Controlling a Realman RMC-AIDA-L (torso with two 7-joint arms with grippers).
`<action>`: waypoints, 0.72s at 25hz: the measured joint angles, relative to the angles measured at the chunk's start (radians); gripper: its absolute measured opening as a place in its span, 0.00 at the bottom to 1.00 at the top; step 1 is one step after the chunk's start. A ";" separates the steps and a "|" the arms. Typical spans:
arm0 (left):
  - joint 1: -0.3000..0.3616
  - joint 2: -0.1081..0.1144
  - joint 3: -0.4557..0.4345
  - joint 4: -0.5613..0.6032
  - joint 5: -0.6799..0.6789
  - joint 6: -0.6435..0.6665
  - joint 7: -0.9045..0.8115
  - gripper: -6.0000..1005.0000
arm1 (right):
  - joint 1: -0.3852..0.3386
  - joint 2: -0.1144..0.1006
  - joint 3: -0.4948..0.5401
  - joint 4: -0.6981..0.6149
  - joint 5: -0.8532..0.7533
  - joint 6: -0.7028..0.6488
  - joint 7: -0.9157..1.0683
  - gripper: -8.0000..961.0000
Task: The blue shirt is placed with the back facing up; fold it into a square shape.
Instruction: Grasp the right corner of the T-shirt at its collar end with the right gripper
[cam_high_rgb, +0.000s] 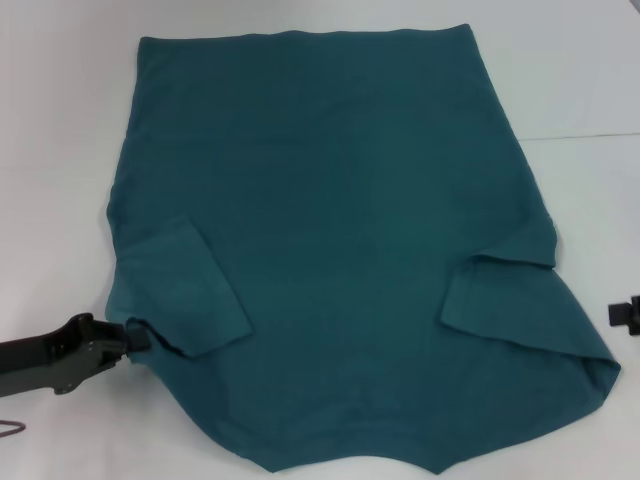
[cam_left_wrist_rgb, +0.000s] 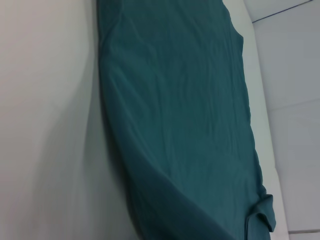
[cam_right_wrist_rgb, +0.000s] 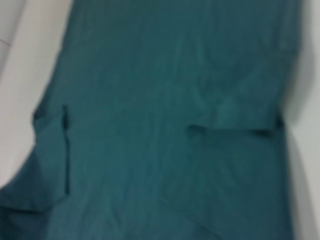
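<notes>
Blue shirt (cam_high_rgb: 340, 230): dark teal, laid flat on white tabletop (cam_high_rgb: 60, 150), plain side up, hem at far edge, collar end nearest robot. Both short sleeves folded inward onto body. No lettering seen.
Left end effector (cam_high_rgb: 138, 338): at near-left shirt edge, beside folded sleeve, touching fabric; closed, gripping the shirt edge.
Right end effector (cam_high_rgb: 625, 313): only partly seen at right frame edge, apart from shirt; state cannot be told.
</notes>
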 joint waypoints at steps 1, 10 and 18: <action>-0.002 0.000 0.000 -0.001 0.000 -0.002 0.000 0.03 | -0.002 0.000 0.001 -0.002 -0.013 0.001 0.005 0.52; -0.002 -0.002 0.001 -0.003 0.001 -0.015 0.000 0.02 | -0.002 0.009 -0.005 -0.001 -0.067 0.018 0.014 0.52; 0.001 -0.004 0.001 -0.003 0.003 -0.017 0.002 0.03 | -0.002 0.040 -0.010 0.004 -0.116 0.083 -0.005 0.52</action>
